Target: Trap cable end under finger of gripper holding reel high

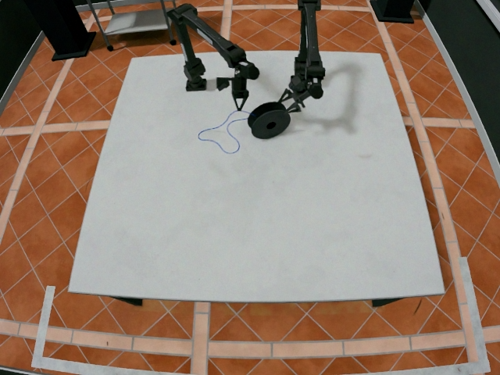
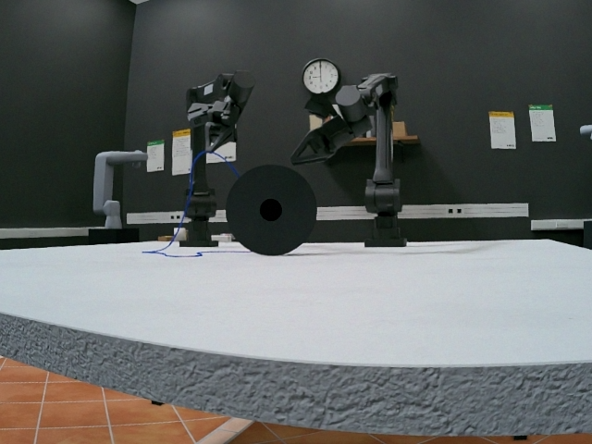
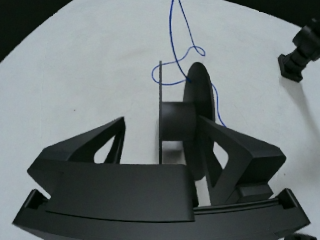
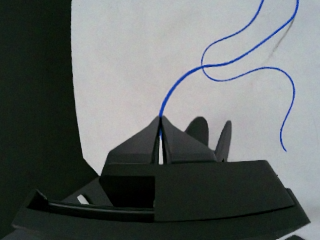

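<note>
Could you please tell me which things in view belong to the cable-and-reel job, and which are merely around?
Part of the job:
- blue cable, pinched by the right hand
- black reel
- left hand, open

Merely around:
- wall clock
- wheeled cart
- pale arm
</note>
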### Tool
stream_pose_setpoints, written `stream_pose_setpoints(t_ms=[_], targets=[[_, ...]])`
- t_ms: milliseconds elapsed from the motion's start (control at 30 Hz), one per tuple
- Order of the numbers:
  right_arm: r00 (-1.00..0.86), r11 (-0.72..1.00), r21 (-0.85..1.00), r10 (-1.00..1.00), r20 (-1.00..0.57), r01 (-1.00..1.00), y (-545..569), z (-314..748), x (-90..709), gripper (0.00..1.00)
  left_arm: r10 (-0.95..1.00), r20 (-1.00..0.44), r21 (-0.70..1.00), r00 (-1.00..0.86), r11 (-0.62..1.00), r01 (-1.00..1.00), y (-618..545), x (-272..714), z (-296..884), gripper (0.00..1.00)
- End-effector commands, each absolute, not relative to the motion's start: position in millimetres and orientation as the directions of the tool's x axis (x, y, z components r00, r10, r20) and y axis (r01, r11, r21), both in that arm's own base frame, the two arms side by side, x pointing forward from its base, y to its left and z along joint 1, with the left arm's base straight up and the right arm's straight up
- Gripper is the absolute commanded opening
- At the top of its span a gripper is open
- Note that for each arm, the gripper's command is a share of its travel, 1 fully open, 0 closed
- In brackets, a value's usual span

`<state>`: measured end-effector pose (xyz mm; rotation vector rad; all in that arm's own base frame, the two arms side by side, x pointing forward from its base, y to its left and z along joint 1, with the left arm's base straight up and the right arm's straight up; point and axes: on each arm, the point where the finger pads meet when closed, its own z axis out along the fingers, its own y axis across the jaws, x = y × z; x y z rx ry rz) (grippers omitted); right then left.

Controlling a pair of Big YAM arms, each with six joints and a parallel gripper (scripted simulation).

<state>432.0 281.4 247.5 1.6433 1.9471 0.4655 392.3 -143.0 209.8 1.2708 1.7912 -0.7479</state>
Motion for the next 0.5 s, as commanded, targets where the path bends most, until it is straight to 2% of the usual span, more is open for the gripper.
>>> stream_pose_setpoints(t_ms=[0, 300, 467], targets=[[-0.073, 0.134, 0.647, 0.990, -0.121, 0.751, 283.9, 294.9, 451.5, 0.00, 0.472, -0.869, 0.019, -0.147, 0.329, 0.944, -139.7, 398.1, 223.1, 0.75], [-0.066, 0.116, 0.665, 0.993, -0.101, 0.738, 283.9, 298.2, 456.3, 0.00, 0.472, -0.869, 0.019, -0.147, 0.329, 0.944, -140.1, 399.5, 226.1, 0.75], [-0.097, 0.161, 0.644, 0.986, -0.134, 0.748, 302.1, 283.2, 450.2, 0.00, 0.472, -0.869, 0.019, -0.147, 0.328, 0.944, -140.2, 400.2, 227.5, 0.75]])
